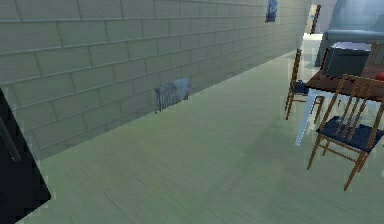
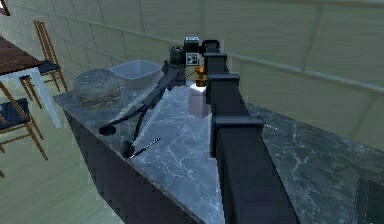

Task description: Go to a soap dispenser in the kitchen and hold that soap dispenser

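**Stage of the task and inventory.** The bench [image 2: 180, 150] is reached and the arm [image 2: 235, 130] is stretched across it, so the approach is judged complete, but the hold itself is not confirmed. A small amber bottle [image 2: 202, 72], taken to be the soap dispenser, is seen standing on the bench close by the arm's far end, near the wall. Whether the jaws are spread or pressed together cannot be told, nor whether anything is held by them. A secure hold on the bottle is judged to be what is left. Counted on the bench: one amber bottle, one clear bowl [image 2: 135, 70], one round glassy vessel [image 2: 97, 88], one dark utensil [image 2: 130, 118]. Counted ahead: one table [image 1: 325, 82], two chairs [image 1: 345, 125], one dark box [image 1: 350, 58].
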